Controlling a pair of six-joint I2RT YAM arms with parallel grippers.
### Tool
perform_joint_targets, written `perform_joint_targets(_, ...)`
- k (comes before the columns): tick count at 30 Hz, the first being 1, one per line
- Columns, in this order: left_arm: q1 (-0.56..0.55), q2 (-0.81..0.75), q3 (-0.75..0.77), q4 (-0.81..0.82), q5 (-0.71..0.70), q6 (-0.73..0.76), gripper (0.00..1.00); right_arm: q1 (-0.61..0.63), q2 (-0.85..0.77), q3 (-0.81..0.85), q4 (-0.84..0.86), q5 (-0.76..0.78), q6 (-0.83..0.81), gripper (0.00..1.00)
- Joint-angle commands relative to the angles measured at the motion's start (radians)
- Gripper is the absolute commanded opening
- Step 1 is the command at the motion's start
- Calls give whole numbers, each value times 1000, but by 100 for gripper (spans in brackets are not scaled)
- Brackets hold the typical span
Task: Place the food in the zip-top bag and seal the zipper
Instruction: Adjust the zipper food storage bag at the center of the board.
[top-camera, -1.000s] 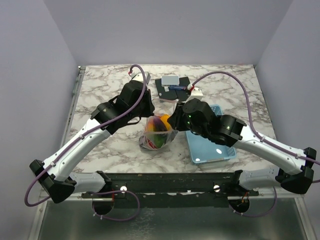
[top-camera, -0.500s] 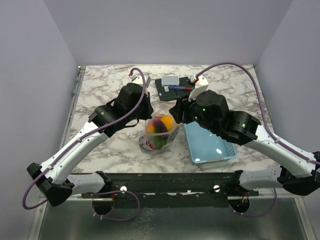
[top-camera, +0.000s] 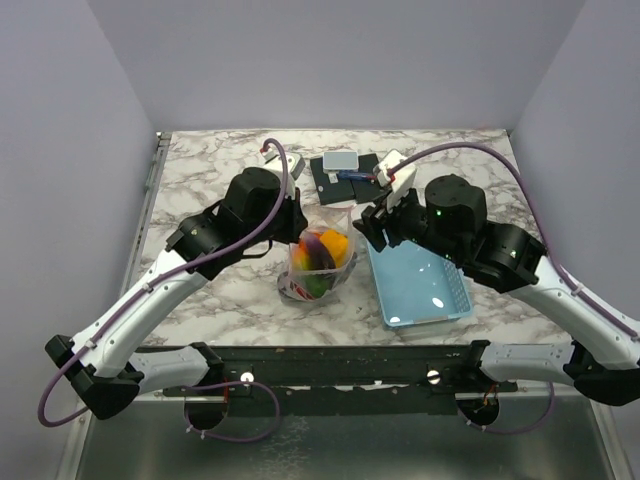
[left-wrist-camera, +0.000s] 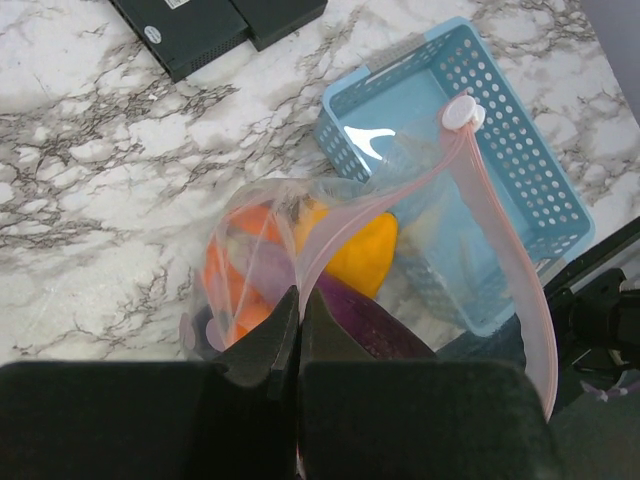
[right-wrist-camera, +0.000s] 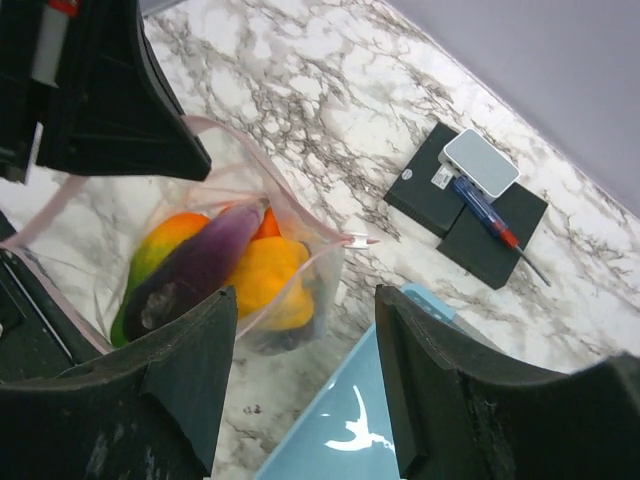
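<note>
Light-blue basket (top-camera: 425, 290) lies beside the zip-top bag (top-camera: 318, 264).

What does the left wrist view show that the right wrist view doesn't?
Only the left wrist view: the perforated walls of the blue basket. Only the right wrist view: the right end effector open and empty, and a white device and a red-and-blue tool lying on the black boxes. Both: the left end effector shut at the rim of the zip-top bag, and the bag open-mouthed with the food, yellow, orange and purple pieces, inside it.
</note>
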Motion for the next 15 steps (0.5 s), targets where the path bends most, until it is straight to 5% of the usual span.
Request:
perform_joint_targets(1, 5, -37, 2, -5, 81, 62, 0, -41, -43, -66, 20, -156, -175, 64)
perform_joint_targets(15, 5, -86, 9, -55, 185, 161, 0, -49, -182, -216, 13, -403, -404, 69)
